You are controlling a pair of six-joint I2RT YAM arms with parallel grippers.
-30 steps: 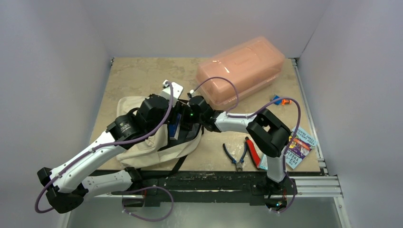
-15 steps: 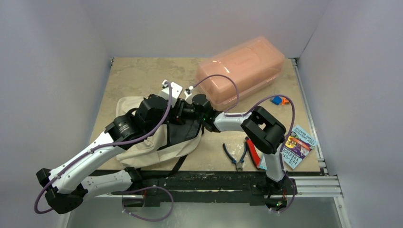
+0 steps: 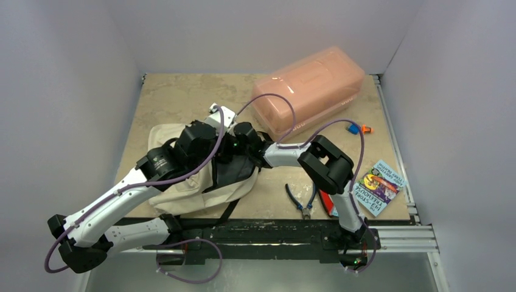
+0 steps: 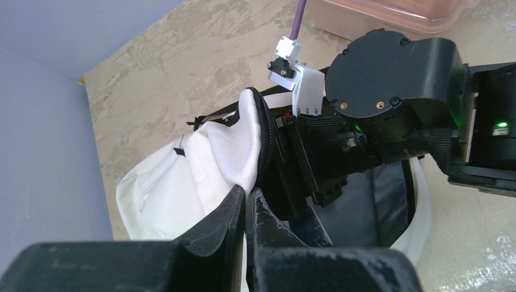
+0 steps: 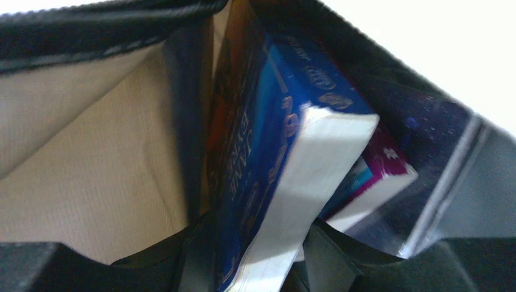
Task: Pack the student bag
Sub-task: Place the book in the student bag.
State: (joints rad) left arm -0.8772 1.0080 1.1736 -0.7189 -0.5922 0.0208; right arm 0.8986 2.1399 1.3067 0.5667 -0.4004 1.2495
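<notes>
Newbie: Step check please, where is it at with the packing?

Regular: mid-insert, I'd say. The student bag (image 3: 182, 188) lies slumped on the near left of the desk (image 3: 176, 100) with its mouth facing right. The left claw (image 4: 246, 207) is pinched nearly closed on the zip rim and lifts it so the opening gapes. The right claw (image 5: 255, 261) is reaching into that opening, with a finger on either side of a blue book (image 5: 268, 152), but it's opening, not clamped on it.

Newbie: anything else in there?

Regular: yep, the right wrist view shows a second book (image 5: 383, 176) with a purple cover tucked beside the blue one. The blue one's Jane Eyre; can't read the other title, too blurry.

Newbie: so what next?

Regular: my guess is it pushes the book a bit deeper until it sits flat against the lining, opens up the rest of the way and backs straight out without snagging the zip. The left claw needs to hold the rim up the whole time or the fabric flops shut. After that there's more to pack: pliers (image 3: 301, 201) and a colourful booklet (image 3: 380, 185) sit near the right arm, with a pink box (image 3: 307, 91) at the back.
</notes>
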